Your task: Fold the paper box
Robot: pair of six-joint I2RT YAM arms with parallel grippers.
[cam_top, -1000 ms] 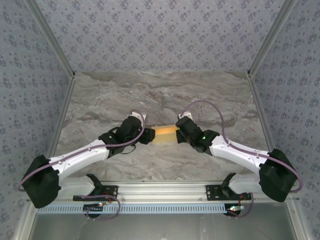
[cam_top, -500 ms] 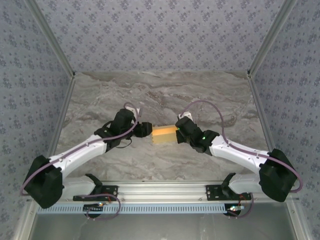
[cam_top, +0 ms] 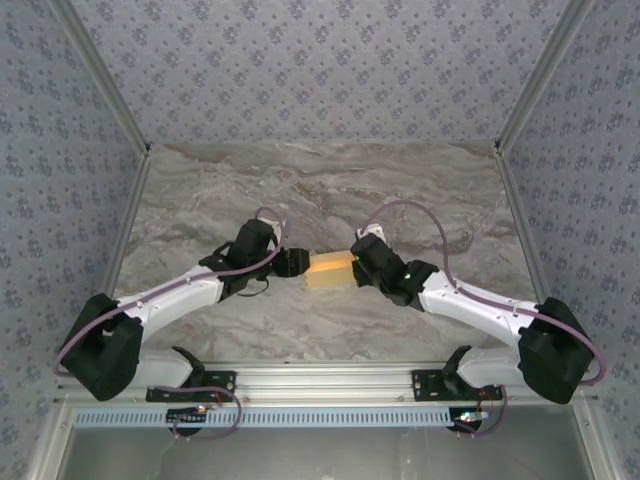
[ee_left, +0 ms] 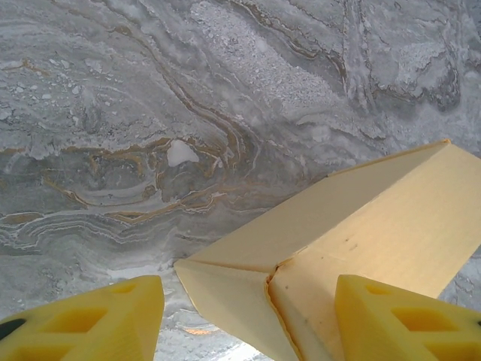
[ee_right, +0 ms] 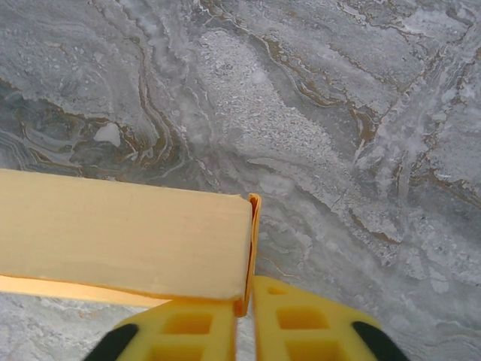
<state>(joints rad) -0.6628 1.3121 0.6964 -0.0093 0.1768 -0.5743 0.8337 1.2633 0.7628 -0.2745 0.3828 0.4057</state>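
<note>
Yellow-orange paper box (cam_top: 328,269), folded into a long closed block, held above the marbled tabletop (cam_top: 330,190).

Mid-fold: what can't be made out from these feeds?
Top external: paper box ends hidden under both wrists; flaps too small.
Left wrist: box's near corner cut off by bottom edge between left fingers.
Right wrist: box cut off at left edge; right fingers hide pinched flap's lower end.

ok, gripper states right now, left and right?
Left gripper: open, fingers on either side of a corner of the paper box.
Right gripper: closed on the thin edge of the paper box.
</note>
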